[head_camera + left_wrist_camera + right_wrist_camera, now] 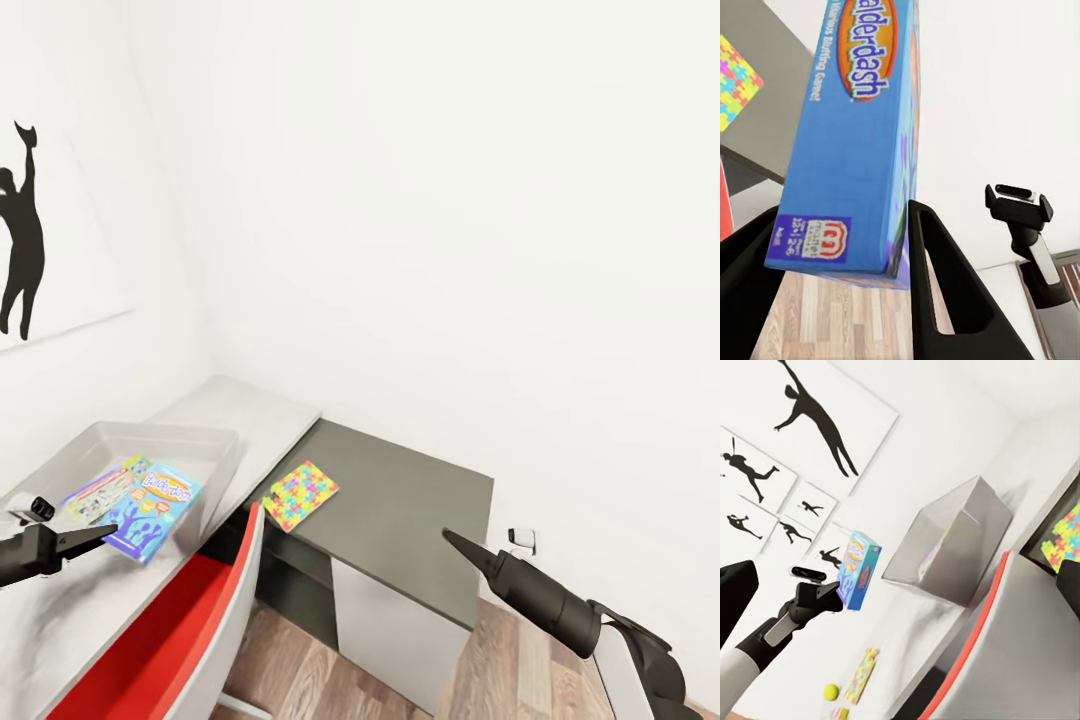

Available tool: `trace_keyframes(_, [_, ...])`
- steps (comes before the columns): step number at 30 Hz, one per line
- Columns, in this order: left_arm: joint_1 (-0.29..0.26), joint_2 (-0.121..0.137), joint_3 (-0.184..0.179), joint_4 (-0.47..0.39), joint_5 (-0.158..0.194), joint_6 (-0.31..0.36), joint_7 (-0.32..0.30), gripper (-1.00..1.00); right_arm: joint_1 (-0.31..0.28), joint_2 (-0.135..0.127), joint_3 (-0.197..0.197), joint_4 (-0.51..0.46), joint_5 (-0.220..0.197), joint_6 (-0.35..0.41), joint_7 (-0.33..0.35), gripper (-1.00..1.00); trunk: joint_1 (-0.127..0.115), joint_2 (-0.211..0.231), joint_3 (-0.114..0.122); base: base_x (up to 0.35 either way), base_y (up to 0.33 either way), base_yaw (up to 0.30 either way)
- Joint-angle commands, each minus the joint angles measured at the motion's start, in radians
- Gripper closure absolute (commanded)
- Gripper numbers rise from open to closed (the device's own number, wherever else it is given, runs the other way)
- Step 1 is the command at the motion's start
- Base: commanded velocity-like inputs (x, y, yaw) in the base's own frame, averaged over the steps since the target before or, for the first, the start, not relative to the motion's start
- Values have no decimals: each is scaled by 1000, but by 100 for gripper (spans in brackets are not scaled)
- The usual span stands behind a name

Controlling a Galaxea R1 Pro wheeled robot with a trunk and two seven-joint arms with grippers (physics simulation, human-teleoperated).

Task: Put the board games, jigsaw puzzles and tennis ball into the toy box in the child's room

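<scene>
I count two board games by the head camera, both at eight o'clock: a blue game (152, 508) and a second game (98, 492) lying in the box. There is one toy box (205, 440), one jigsaw (300, 495) near six o'clock, one chair (215, 625), and two desks, a light desk (255, 410) and a dark desk (410, 500). From the right wrist camera I make out one ball (831, 691) and, next to it, two flat colourful packs, a nearer pack (861, 675) and an edge pack (838, 714); I can't tell whether they are games or puzzles. Six silhouette pictures (832, 412) hang on the wall there.
</scene>
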State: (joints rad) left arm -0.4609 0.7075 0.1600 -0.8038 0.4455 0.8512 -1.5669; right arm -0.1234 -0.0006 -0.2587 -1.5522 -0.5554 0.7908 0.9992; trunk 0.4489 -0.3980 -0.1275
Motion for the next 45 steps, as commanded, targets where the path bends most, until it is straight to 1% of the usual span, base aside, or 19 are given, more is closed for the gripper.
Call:
trace_keyframes(1, [-1,0,0,0,1,10,-4,100,-1,0,-1,0,-3,5,1,-100,1,-2,-2,290,66,0])
trace_keyframes(8, [-1,-2,2,0,1,9,-4,100,-1,-1,-1,0,-3,5,1,-100,1,-2,-2,301,20,0])
trace_keyframes(33, [-1,-2,2,0,1,9,-4,100,-1,-4,-1,0,-3,5,1,-100,1,-2,-2,218,77,16])
trace_keyframes(45, [-1,-2,1,0,1,10,-4,100,-1,-4,-1,0,-4,5,1,-100,1,-2,-2,41,45,0])
